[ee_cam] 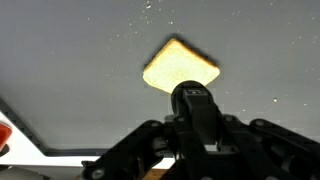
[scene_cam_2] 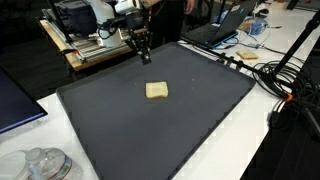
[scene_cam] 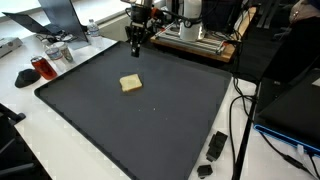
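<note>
Claw [scene_cam: 137,46] nearly closed, folks: fingers a small gap apart, hanging over the far edge of the dark mat [scene_cam: 180,125], and clear of the surface as far as this coarse picture lets me judge. Down the wrist view, the nearly closed claw [ee_cam: 193,98] points to twelve o'clock, and just past its tip lies the tan square [ee_cam: 180,66], flat on the mat with one corner turned toward the camera. Bread or sponge? Too soft a picture to call. In both exterior views the square is apart from the claw, near it on the mat: at six o'clock from it here [scene_cam: 130,84], at five o'clock from the claw [scene_cam_2: 145,57] there. Widening out: a wooden frame [scene_cam: 200,42] at two o'clock behind the claw, a red object [scene_cam: 44,68] off the mat at eight o'clock, two black blocks [scene_cam: 217,146] at the mat's near corner, four o'clock. A clear bottle shows at seven o'clock, cables [scene_cam_2: 285,85] at three.
</note>
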You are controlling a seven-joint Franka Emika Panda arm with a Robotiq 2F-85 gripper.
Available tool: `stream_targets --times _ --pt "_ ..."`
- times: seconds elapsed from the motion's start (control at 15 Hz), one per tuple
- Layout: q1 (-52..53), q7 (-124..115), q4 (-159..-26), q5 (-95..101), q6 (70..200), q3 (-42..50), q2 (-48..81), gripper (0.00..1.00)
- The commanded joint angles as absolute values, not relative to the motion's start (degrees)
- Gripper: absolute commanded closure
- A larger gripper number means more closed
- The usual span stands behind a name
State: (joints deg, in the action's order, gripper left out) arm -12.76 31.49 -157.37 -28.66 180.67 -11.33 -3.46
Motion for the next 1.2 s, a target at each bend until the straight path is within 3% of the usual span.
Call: stream_targets --times 0.0,0.33,0.6,1.13 --pt "-18.0 27.6 -157.3 -17.9 181.0 -13.3 -4.2 0.95" --pt "-29.5 18.0 -156.5 5.1 173.0 -20.1 -10.5 0.95" --pt "-32.7 7.4 -150.3 15.8 162.8 -28.7 -12.4 0.95" --pt "-35.0 -5.0 -140.4 27.6 153.9 -37.1 -2.9 0.95"
